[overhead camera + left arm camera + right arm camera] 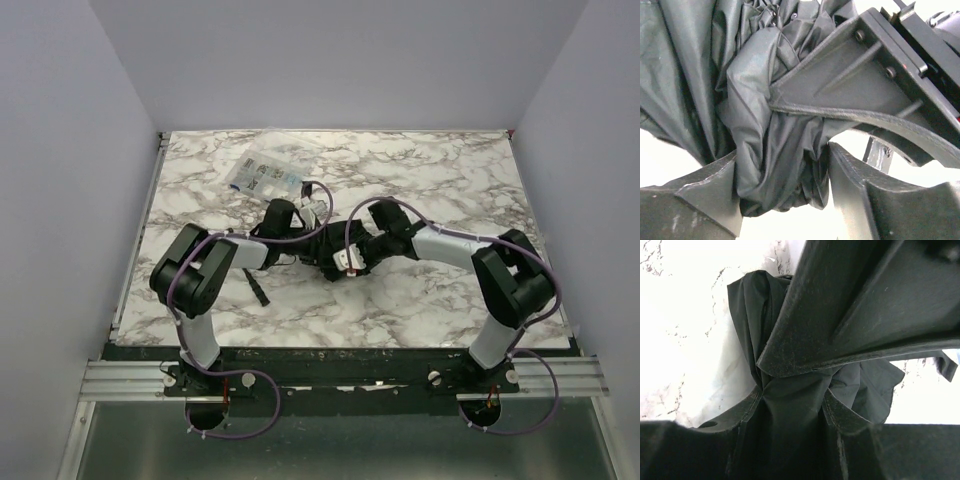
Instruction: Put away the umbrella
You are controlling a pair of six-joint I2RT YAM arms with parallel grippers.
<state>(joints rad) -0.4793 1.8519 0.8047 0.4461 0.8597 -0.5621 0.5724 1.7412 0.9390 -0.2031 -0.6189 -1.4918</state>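
The umbrella (322, 246) is a crumpled dark grey-green bundle at the middle of the marble table, held between both arms. My left gripper (300, 238) is opening around a bunch of its canopy fabric (775, 145), still between my fingers (860, 195). My right gripper (356, 256) is shut on another fold of the fabric (790, 420) and pushes in from the right. The two grippers are nearly touching: the right gripper's body (865, 85) fills the upper left wrist view, and a left finger (865, 305) crosses the right wrist view. The shaft and handle are hidden.
A clear plastic compartment box (264, 178) lies at the back left of the table (450, 180). A small black-handled tool (260, 290) lies in front of the left arm. Grey walls stand on three sides.
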